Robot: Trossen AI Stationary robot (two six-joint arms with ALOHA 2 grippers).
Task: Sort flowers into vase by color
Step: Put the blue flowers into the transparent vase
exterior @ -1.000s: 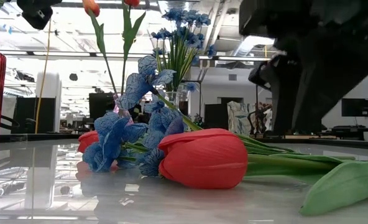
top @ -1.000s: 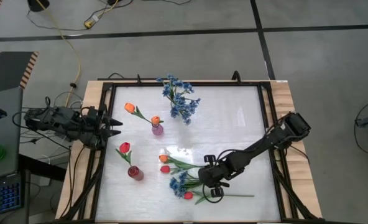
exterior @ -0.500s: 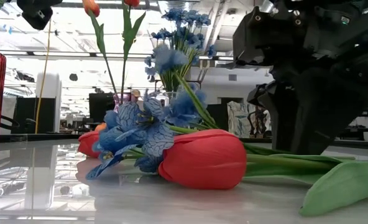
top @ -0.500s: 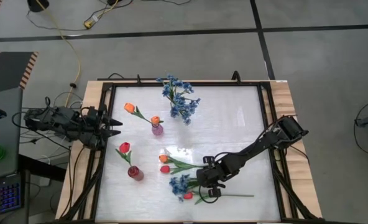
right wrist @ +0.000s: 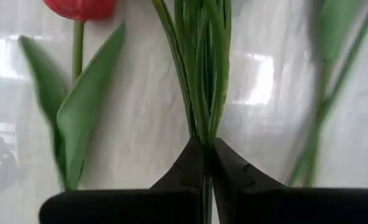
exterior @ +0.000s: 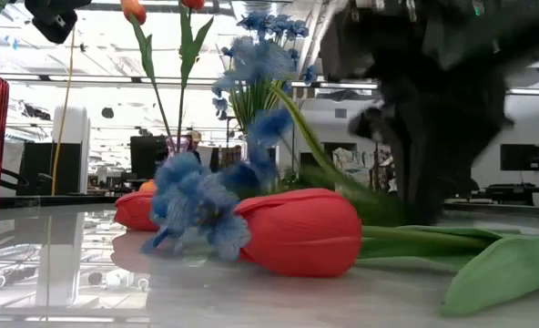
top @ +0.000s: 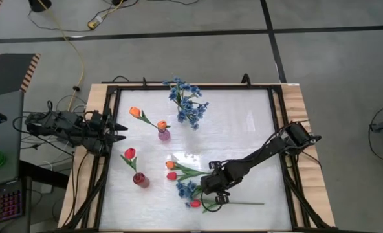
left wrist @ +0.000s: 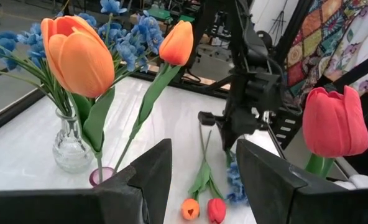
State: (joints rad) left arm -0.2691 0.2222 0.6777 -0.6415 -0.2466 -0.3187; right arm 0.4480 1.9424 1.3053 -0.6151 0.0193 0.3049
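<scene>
Down at the front of the desk [top: 243, 123], we see the right gripper [right wrist: 204, 163] with its fingers [right wrist: 187, 168] pinched tight on the green stems of the blue sprig [top: 185, 189], whose blossoms lie just beyond the fingertips beside a red tulip [exterior: 299, 232] lying on the desk. Off to the side, the left gripper [left wrist: 199, 171] waits with fingers [left wrist: 150, 168] spread, with orange tulips [left wrist: 78, 56] in the pink vase [top: 164, 134] and a red tulip in the red vase [top: 140, 180] standing ahead of them.
</scene>
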